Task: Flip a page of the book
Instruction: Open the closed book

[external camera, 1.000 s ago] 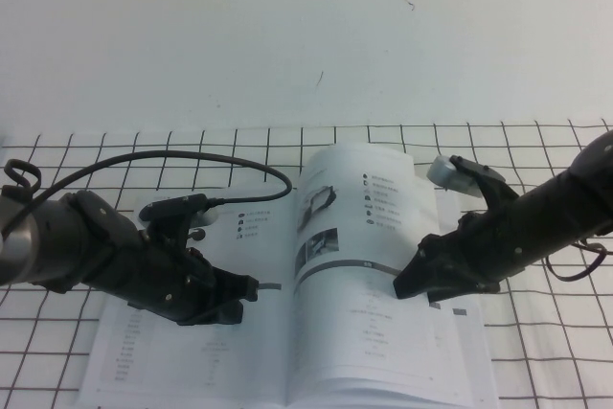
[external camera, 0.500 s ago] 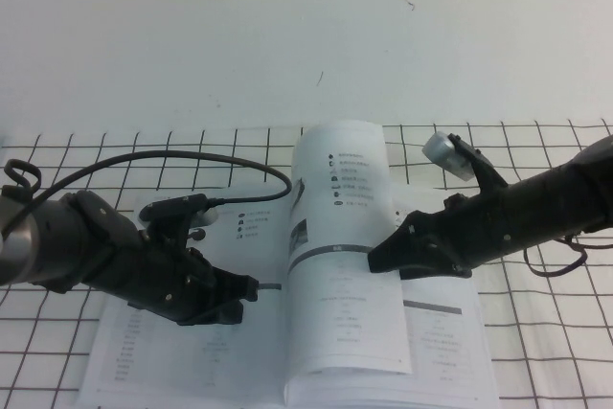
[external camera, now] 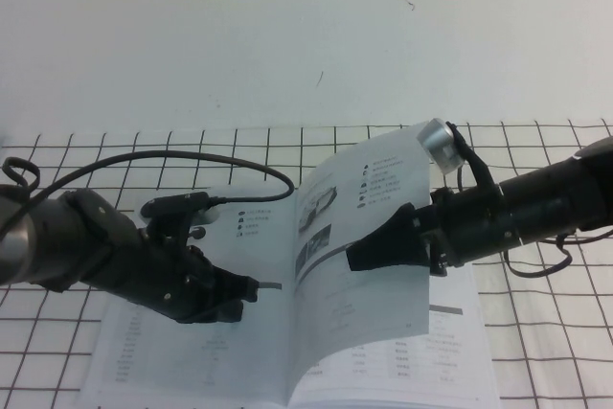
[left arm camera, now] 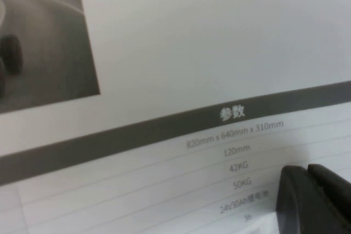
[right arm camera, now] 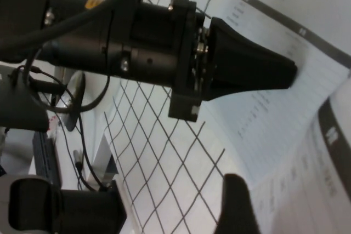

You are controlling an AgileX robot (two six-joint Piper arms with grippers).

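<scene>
The book (external camera: 192, 361) lies open on the gridded cloth. My left gripper (external camera: 251, 290) is shut and rests its tip on the book's left side. In the left wrist view its black fingers (left arm camera: 299, 195) sit together over print with a photo, a dark bar and a table. My right gripper (external camera: 356, 258) is shut on the page (external camera: 383, 306), which stands lifted off the right side and slopes to the right from the spine. In the right wrist view one finger (right arm camera: 236, 206) shows beside the page (right arm camera: 329, 190); the other is hidden. The left gripper (right arm camera: 288, 72) also shows there.
The white cloth with black grid lines (external camera: 536, 332) covers the table under the book. A plain white wall rises behind it. A black cable (external camera: 192, 155) loops over my left arm. The two arms face each other closely over the book's middle.
My right gripper has moved left toward the spine with the page, which still slopes to the right and uncovers the right-hand leaf below. My left arm has not moved.
</scene>
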